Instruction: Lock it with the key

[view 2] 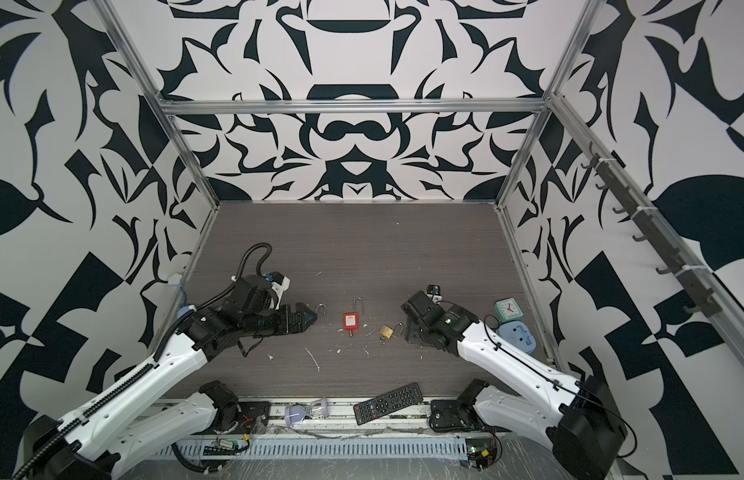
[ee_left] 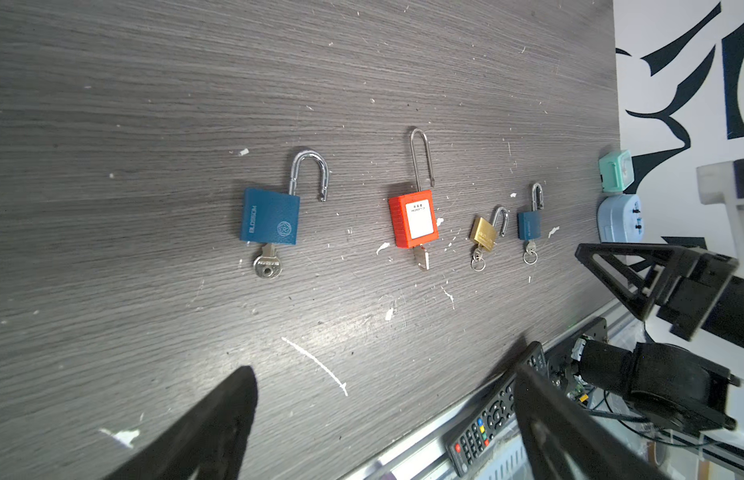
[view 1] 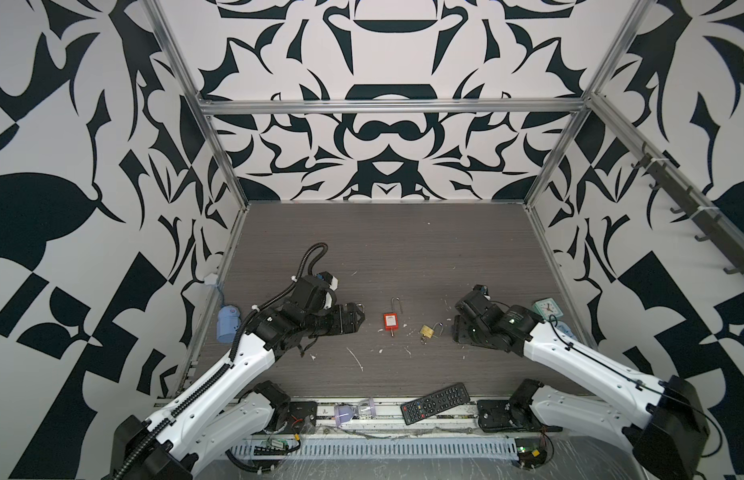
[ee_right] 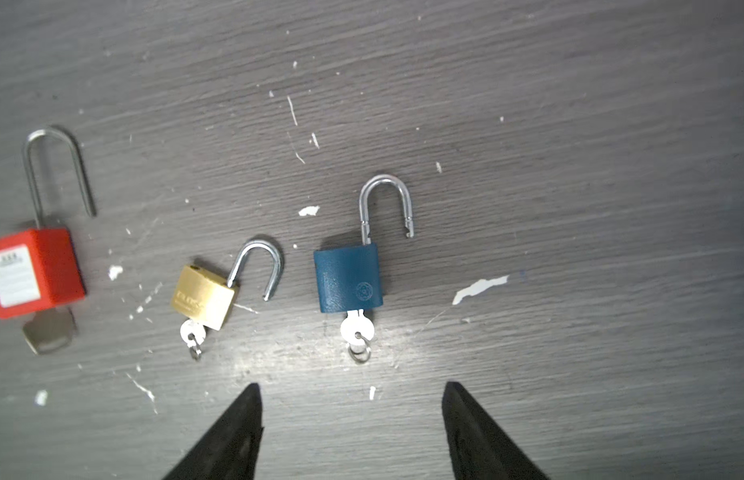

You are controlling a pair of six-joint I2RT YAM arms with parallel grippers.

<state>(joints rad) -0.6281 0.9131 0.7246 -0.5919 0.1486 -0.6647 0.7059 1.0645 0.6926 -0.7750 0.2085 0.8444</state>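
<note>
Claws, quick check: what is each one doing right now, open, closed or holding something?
Left claw: open, holding nothing.
Right claw: open, holding nothing.

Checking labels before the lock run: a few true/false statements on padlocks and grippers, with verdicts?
1. The large blue padlock has an open shackle. True.
2. The red padlock has the longest shackle of the four. True.
3. The brass padlock has no key in it. False: a ringed key sits in its keyhole.
4. The right gripper grips the small blue padlock. False: jaws apart and empty; that padlock lies free ahead.
</note>
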